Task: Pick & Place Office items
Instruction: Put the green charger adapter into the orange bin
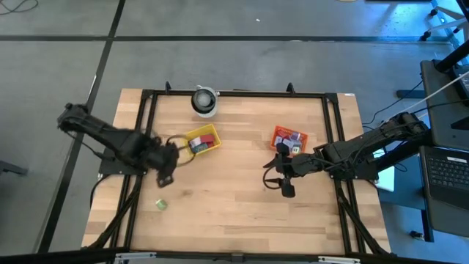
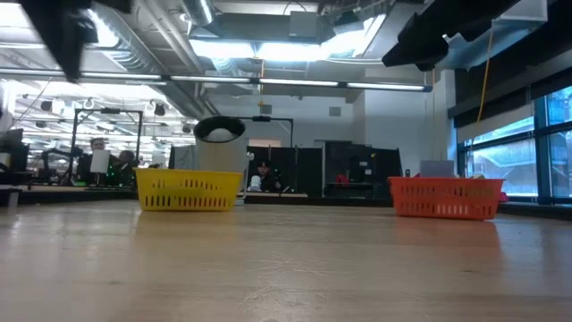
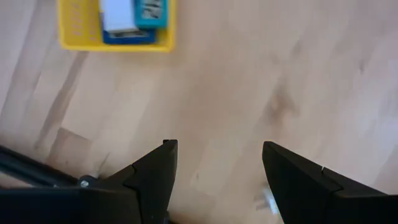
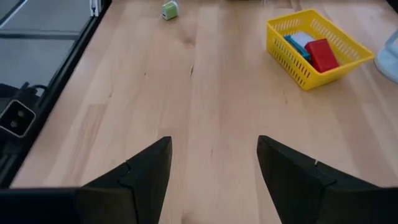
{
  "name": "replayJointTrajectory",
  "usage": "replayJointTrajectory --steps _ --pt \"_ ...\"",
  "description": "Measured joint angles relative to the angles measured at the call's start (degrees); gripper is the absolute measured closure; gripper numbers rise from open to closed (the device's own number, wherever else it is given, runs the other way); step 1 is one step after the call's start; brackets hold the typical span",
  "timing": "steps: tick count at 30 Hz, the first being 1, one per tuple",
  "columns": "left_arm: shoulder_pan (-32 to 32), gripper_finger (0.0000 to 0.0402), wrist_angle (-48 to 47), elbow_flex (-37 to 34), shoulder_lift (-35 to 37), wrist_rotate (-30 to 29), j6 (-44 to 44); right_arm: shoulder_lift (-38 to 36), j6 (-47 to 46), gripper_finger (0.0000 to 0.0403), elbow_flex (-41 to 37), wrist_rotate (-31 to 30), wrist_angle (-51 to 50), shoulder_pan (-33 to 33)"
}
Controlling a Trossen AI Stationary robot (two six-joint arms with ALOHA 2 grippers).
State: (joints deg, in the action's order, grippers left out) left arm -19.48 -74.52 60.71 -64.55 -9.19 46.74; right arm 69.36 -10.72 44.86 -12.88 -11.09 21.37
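Observation:
A small green block (image 1: 160, 204) lies flat on the wood near the table's near-left corner; the right wrist view shows the green block (image 4: 169, 10) too. The yellow basket (image 1: 203, 139) holds a red block (image 4: 322, 55), a white block (image 3: 117, 14) and teal and blue ones. The orange basket (image 1: 289, 138) holds several small items. My left gripper (image 1: 174, 152) hangs open above bare wood just left of the yellow basket. My right gripper (image 1: 272, 177) is open over the table's middle, near side of the orange basket. Both grippers, left (image 3: 217, 155) and right (image 4: 214, 152), are empty.
A white cylinder with a dark top (image 1: 204, 100) stands at the far edge behind the yellow basket (image 2: 189, 190). The orange basket (image 2: 445, 197) sits to its right. A black frame (image 1: 146, 117) runs around the tabletop. Bare wood lies between the baskets and along the near side.

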Motion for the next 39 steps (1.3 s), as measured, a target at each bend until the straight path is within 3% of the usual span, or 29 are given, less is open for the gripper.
replayJointTrajectory --steps 7,15,20,26,39 --pt "-15.5 0.0169 -3.3 -0.3 -1.0 -0.3 8.4 0.0 -4.7 0.0165 0.0 -0.2 0.1 0.1" --pt "-24.5 0.0169 -3.4 -0.4 -10.4 2.9 -1.5 0.0 -6.9 0.0165 0.0 -0.2 0.1 0.1" --pt "-28.3 0.0169 -2.4 -0.4 -16.9 4.8 -7.9 0.0 -8.4 0.0165 0.0 -0.2 0.1 0.1" --pt "-30.5 0.0169 5.6 -0.4 -21.9 3.8 -14.1 0.0 -9.9 0.0165 0.0 -0.4 1.6 0.1" --pt "-32.7 0.0169 11.3 -0.4 -30.9 4.5 -17.1 0.0 -13.2 0.0165 0.0 -1.2 2.2 0.1"
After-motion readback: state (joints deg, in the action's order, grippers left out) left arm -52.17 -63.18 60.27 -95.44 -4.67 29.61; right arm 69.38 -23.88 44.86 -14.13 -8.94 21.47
